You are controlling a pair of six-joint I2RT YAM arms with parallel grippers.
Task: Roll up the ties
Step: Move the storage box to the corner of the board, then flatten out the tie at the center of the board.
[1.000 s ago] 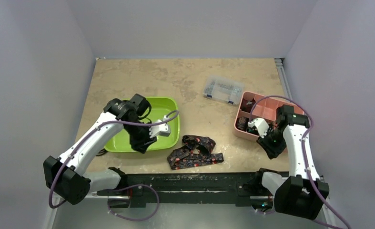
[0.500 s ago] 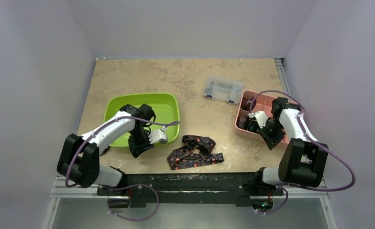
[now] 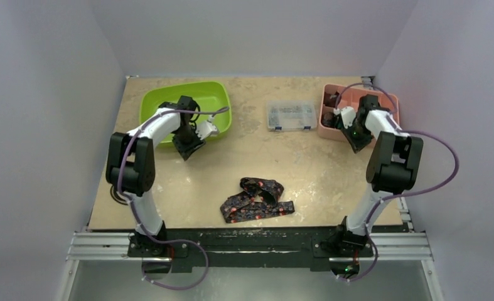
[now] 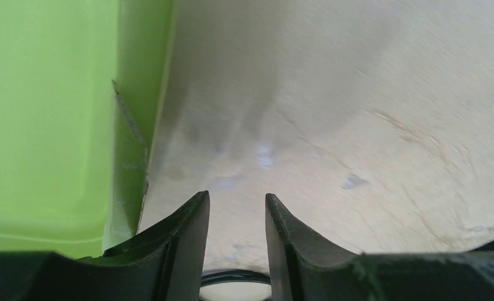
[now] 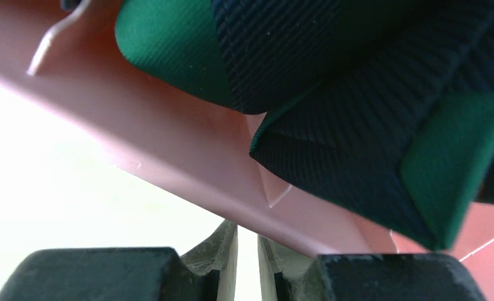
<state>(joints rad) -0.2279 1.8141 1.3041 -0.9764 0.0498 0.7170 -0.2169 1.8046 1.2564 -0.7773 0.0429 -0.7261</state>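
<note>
top: overhead, table (image 3: 169,182) | left wrist: close, green tray (image 4: 43,125) edge | right wrist: closer, pink tray (image 5: 169,144) wall | top shares both

I see a black tie (image 3: 257,199) with little red and pink dots on it. The table (image 3: 307,169) is sandy tan with pale blotches. The tray (image 3: 208,94) is bright lime green. The box (image 3: 327,130) is soft pink. Close up, a rolled tie (image 5: 357,94) in it is dark blue with fine ribs and has green edges. The small case (image 3: 288,116) is see-through. My arms (image 3: 153,125) are white and black. The walls (image 3: 43,94) are pale grey.
</note>
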